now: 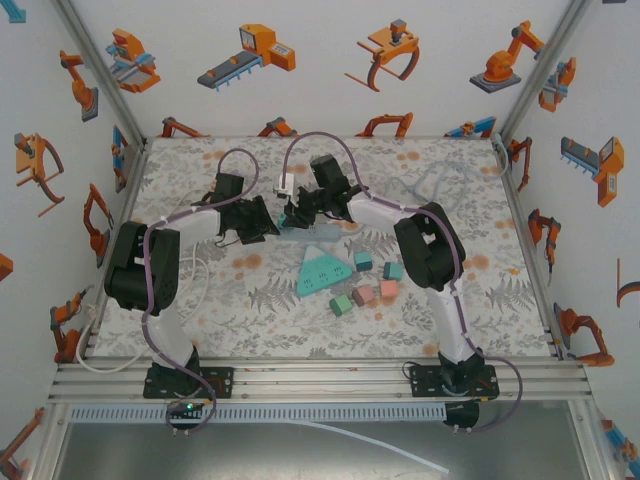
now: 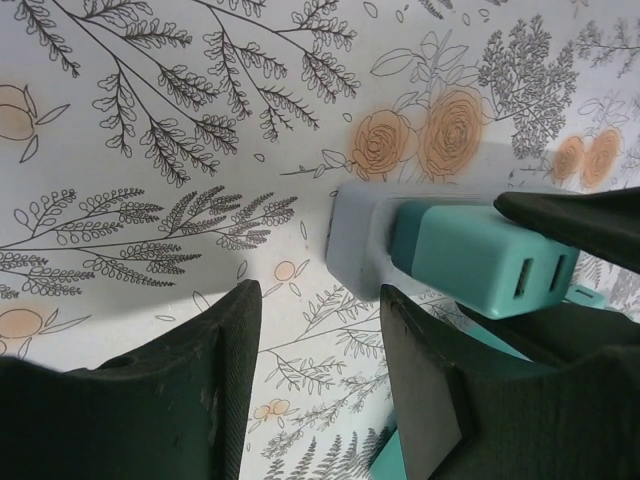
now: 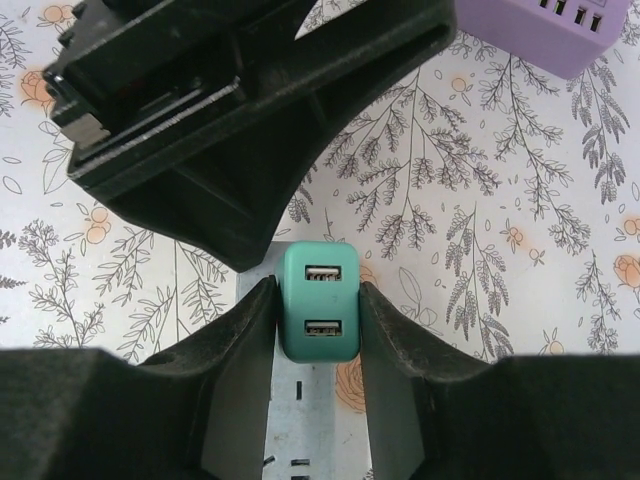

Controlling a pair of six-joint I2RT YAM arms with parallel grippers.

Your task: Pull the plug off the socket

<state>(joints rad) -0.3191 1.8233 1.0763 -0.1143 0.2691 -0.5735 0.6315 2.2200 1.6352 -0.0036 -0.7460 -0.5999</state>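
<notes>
Pinching teal plug (image 3: pixel 319 308) by 2 sides, right gripper (image 3: pixel 318 294) looks set to pull | left gripper (image 2: pixel 318 296), jaws apart, sits beside socket (image 2: pixel 355 238), probably bracing

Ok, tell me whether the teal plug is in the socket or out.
In. The teal plug sits flush against the grey socket block, no prongs showing, with the right gripper closed on its sides.

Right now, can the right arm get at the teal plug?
Likely yes: the right gripper has its fingers against both sides of the plug, with nothing in between.
</notes>
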